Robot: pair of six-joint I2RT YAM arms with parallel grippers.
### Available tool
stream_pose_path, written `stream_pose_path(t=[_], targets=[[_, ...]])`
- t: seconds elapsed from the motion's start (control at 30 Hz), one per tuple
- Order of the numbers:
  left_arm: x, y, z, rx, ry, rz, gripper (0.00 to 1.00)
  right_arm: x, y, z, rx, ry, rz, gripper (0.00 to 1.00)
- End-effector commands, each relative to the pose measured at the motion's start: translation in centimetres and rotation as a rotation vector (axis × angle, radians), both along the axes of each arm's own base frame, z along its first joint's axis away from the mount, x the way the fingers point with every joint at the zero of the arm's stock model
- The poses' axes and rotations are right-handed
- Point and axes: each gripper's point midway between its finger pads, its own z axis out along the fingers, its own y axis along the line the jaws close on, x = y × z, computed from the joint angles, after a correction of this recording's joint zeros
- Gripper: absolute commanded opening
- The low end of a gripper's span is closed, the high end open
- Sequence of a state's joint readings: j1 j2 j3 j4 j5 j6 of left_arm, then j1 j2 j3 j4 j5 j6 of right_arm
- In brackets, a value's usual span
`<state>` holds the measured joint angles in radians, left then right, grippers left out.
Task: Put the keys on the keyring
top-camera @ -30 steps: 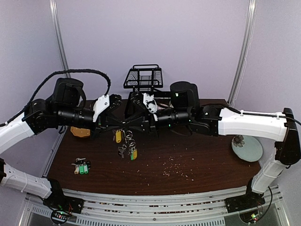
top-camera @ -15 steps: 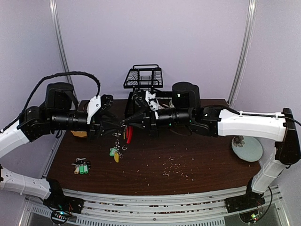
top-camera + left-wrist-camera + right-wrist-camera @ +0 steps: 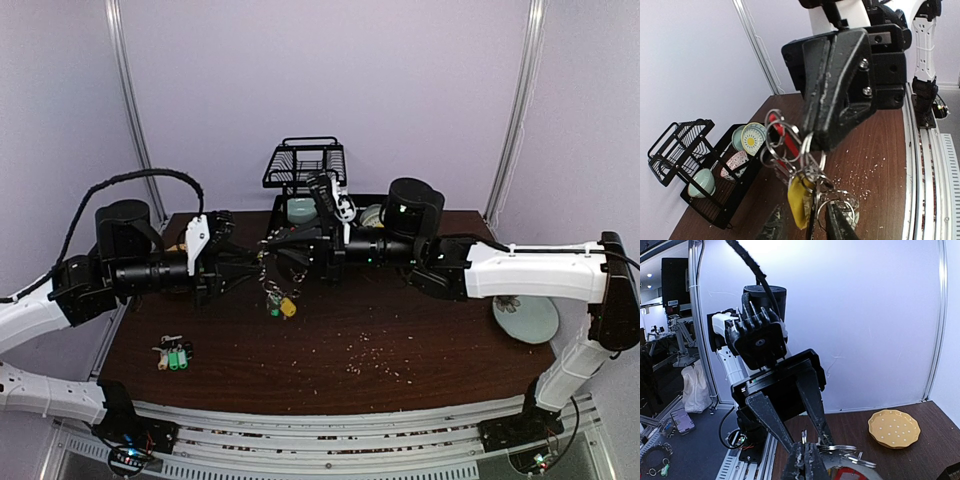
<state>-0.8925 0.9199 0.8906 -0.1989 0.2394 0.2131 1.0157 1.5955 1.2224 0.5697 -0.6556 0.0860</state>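
Note:
The keyring (image 3: 790, 150), a large metal ring with a red arc and a cluster of silver keys and a yellow tag (image 3: 799, 199), hangs above the table (image 3: 420, 350) between both arms. My right gripper (image 3: 805, 454) is shut on its metal ring, and it also shows in the left wrist view (image 3: 816, 142). My left gripper (image 3: 805, 227) is open, its fingers (image 3: 771, 426) spread on either side of the hanging cluster. From above, the keyring (image 3: 277, 298) dangles below the right gripper (image 3: 270, 252), with the left gripper (image 3: 250, 272) beside it. Loose keys (image 3: 175, 355) with green tags lie at the front left.
A black wire rack (image 3: 305, 165) holding bowls stands at the back centre of the table, also visible in the left wrist view (image 3: 690, 165). A pale plate (image 3: 525, 315) lies at the right edge. A yellow plate (image 3: 895, 427) sits behind the left arm. Crumbs (image 3: 370, 350) litter the middle.
My left gripper has opened and drawn back leftward. My right gripper has shut on the ring and shifted toward the back, so the key cluster now hangs from it alone.

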Motion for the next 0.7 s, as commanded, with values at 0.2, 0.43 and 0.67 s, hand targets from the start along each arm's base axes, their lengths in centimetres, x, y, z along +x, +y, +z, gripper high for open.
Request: stream_pose_path(t=[0.2, 0.43, 0.67], targets=[[0.1, -1.1, 1.3, -0.128, -0.022, -0.032, 0.18, -0.6, -1.0, 4.5, 0.190, -0.014, -0.067, 0.00], [-0.4, -2.2, 1.0, -0.150, 0.016, -0.090, 0.15, 0.7, -0.8, 4.9, 0.234, 0.036, -0.144, 0.00], [0.7, 0.2, 1.3, -0.160, -0.028, 0.047, 0.33, 2.9, -2.6, 2.8, 0.106, 0.016, -0.319, 0.00]])
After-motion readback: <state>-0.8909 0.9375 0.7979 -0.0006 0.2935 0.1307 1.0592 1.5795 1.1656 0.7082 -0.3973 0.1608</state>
